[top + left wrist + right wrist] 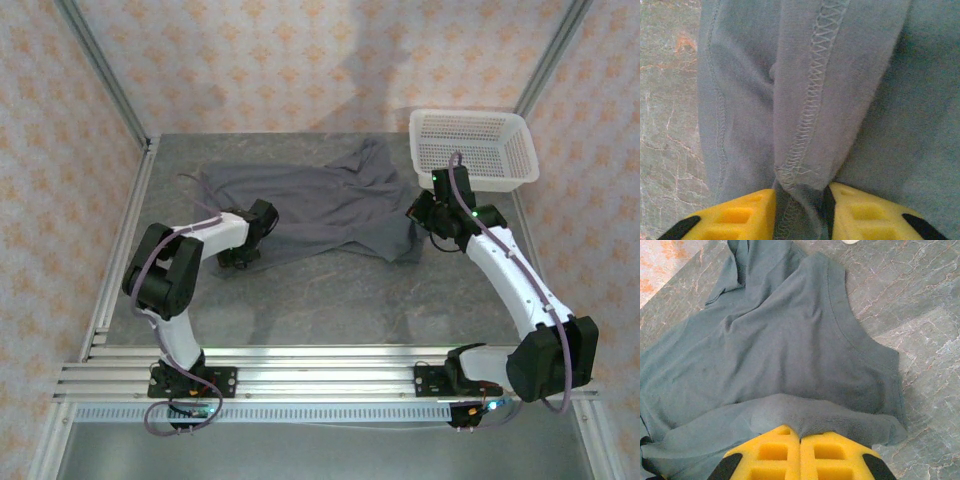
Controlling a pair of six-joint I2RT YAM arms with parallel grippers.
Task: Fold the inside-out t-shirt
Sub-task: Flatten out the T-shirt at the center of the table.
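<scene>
The left arm is bent low, the right raised, left gripper (801,207) pinched narrowly on a t-shirt (320,205) seam, its zigzag stitching resolved in the wrist view, right gripper (800,440) clamped tight on a bunched edge, cloth seen overhead spread between both.

In the left wrist view the dark slate-grey thin-cloth t-shirt (875,110) runs past three edges; the left gripper (801,215) is cropped at the bottom.

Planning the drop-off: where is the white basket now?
In the top view, the white basket sits at the far right corner of the table, beyond the right pincer gripping the t-shirt.
</scene>
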